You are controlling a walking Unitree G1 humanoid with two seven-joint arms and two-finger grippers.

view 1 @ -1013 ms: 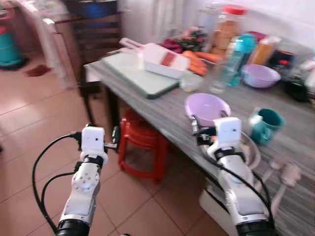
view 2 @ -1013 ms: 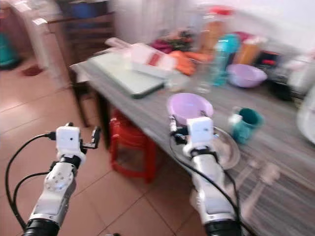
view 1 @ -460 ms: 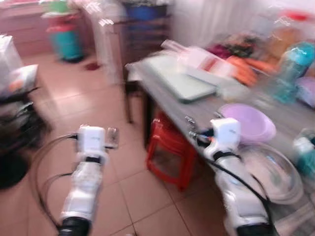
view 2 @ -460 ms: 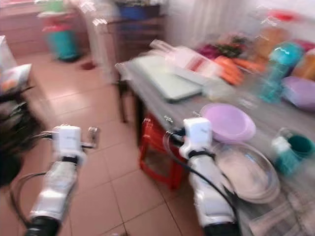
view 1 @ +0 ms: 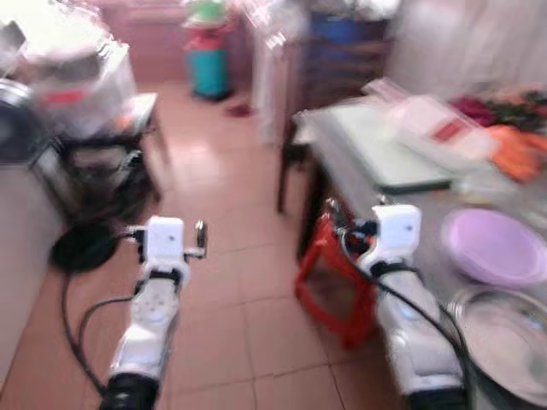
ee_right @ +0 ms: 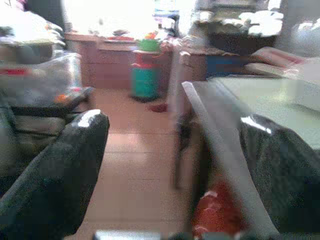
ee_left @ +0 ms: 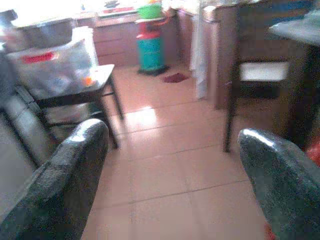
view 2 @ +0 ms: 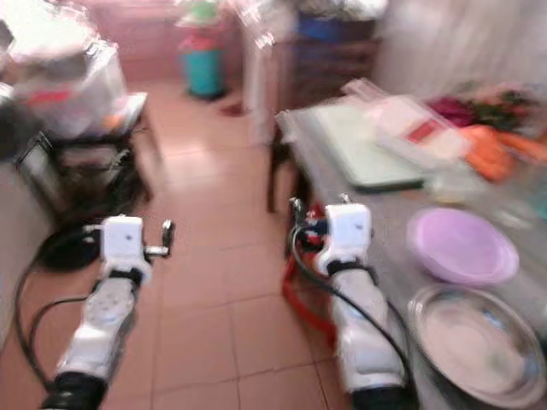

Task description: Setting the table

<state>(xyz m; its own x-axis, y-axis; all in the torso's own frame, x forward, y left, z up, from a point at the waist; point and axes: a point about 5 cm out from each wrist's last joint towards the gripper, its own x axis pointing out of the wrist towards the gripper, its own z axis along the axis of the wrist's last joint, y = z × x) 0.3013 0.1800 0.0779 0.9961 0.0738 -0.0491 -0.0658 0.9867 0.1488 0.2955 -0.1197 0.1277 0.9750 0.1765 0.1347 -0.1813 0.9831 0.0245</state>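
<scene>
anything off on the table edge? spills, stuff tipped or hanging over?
Nothing clearly spilled or tipped, though the frames are blurred. The purple bowl and steel dish sit upright on the table; the steel dish lies close to the near edge. A red stool is tucked under it. Both pincers are open and empty: left pincer, right pincer.

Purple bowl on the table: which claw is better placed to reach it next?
Probably the right claw: it hangs open at the table edge, on the purple bowl side. The left claw, also open, hangs over the tiled floor, away from the table.
</scene>
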